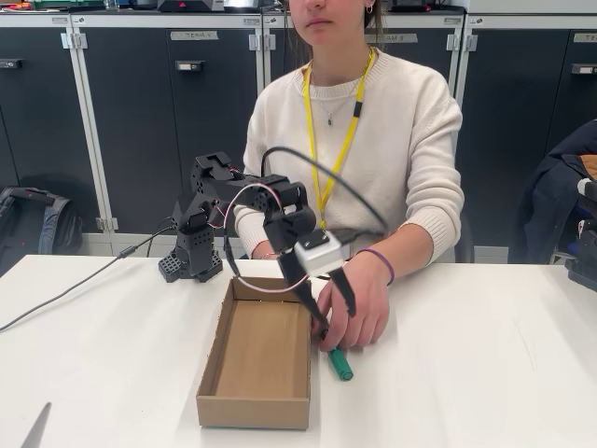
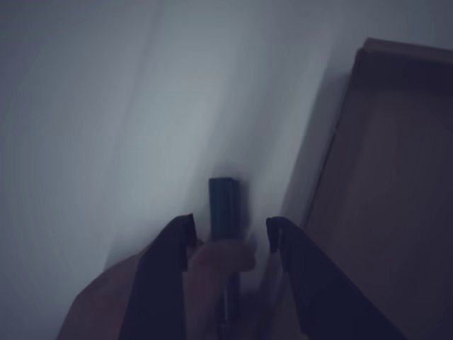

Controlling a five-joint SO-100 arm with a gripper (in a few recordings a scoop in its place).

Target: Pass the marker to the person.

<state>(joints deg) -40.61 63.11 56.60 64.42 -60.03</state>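
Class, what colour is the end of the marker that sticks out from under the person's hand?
Green; the marker shows it best in the fixed view.

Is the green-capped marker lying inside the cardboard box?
No, the green-capped marker lies on the white table just outside the open brown cardboard box, under the person's hand.

Box (image 1: 256, 359) is plain matt brown cardboard; table (image 1: 485, 373) looks smooth white laminate; person's sweater (image 1: 410, 140) is soft cream knit; gripper (image 1: 336, 313) is matt black plastic; marker (image 1: 340, 363) end is glossy green plastic.
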